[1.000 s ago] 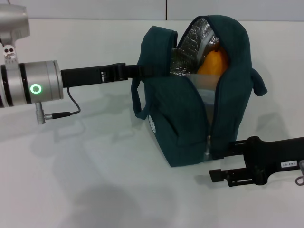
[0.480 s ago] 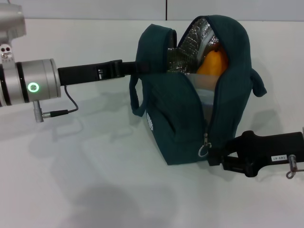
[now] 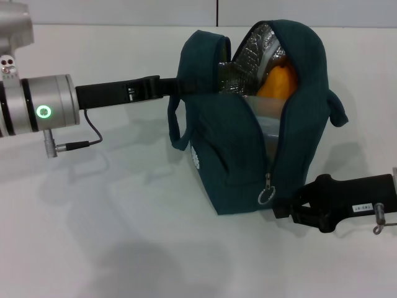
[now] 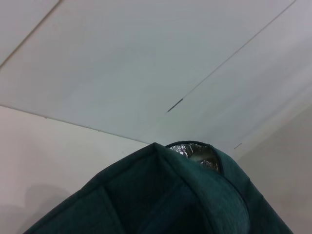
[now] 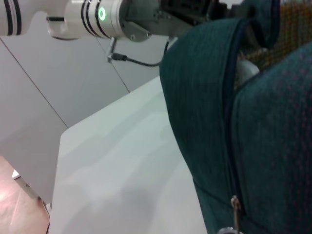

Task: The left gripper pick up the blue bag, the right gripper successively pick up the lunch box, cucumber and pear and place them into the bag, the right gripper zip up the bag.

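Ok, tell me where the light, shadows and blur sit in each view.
Head view: even light, soft shadows on the table under the bag, foil lining glinting, green ring glowing by the left claw. Left wrist view: bag fabric close up and soft. Right wrist view: fabric fills the right half, pinkish cast in one corner; right claw low by the zip pull.

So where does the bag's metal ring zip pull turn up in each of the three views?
Head view: the zip pull hangs low on the blue bag, just ahead of the right gripper.
Left wrist view: not in it.
Right wrist view: at the picture's bottom edge.
Shared landmark: the bag's zip seam.
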### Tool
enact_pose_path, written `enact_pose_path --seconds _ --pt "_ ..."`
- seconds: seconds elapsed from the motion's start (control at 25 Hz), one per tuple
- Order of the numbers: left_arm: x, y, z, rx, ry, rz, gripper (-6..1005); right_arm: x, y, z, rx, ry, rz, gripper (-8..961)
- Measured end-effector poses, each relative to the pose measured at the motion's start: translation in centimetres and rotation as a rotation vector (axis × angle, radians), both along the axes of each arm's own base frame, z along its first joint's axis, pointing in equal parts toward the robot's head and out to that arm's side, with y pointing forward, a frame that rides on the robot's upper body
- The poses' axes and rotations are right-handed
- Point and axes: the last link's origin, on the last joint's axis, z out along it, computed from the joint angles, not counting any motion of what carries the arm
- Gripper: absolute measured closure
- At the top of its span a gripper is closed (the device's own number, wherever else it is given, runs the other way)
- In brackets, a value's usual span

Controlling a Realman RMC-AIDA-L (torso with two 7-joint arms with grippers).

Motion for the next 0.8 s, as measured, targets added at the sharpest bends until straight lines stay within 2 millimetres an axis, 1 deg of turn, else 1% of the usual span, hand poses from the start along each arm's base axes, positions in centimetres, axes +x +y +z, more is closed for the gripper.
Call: enact_pose_path --seconds 0.16,0.36,0.6,0.8 --pt "0.0 0.0 0.0 0.000 0.000 0.000 905 0.0 0.2 0.3 0.010 0.001 -0.005 855" --pt "0.0 0.0 0.0 0.001 0.000 0.000 904 -0.3 0.5 -0.1 0.017 -0.004 0.002 669" --pt "0.0 0.0 0.0 -0.002 0.000 -0.001 902 -1.1 0.8 -0.6 0.021 0.002 0.015 471" --pt "0.1 0.0 -0.1 -0.008 0.000 0.000 901 -1.6 1.0 -0.7 0.027 0.017 0.020 473"
